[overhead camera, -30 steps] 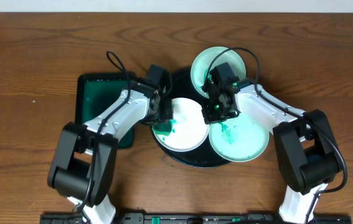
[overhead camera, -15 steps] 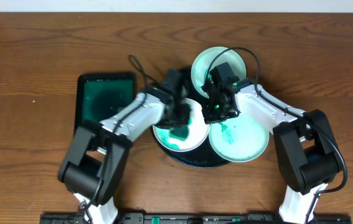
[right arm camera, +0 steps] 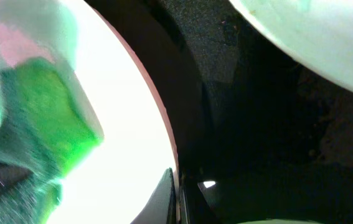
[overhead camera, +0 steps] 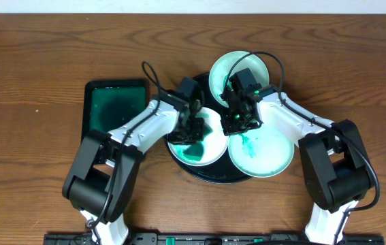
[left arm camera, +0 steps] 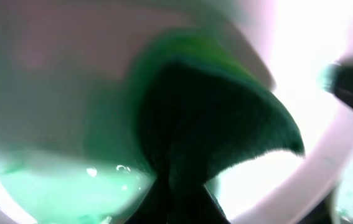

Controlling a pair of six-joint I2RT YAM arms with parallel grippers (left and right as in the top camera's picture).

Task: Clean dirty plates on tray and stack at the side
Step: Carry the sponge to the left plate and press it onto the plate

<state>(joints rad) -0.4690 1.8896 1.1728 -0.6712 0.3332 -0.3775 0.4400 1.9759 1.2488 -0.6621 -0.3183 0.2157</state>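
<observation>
The black round tray (overhead camera: 206,175) holds three plates. My left gripper (overhead camera: 191,133) is shut on a dark green sponge (left arm camera: 207,118) and presses it on the left plate (overhead camera: 213,141), which has teal wet smears. My right gripper (overhead camera: 232,124) is shut on that plate's right rim (right arm camera: 126,124), one finger above and one below (right arm camera: 177,193). The sponge shows bright green in the right wrist view (right arm camera: 45,118). The right plate (overhead camera: 264,153) has teal smears. The far plate (overhead camera: 221,76) is pale aqua.
The rectangular dark green tray (overhead camera: 114,112) lies left of the round tray on the brown wooden table (overhead camera: 36,82). The far plate's underside edge (right arm camera: 313,43) hangs over the black tray floor (right arm camera: 238,112).
My left gripper has carried the sponge from the left plate's left edge onto its middle, spreading teal smears over the plate. The right gripper has held still on the rim.
</observation>
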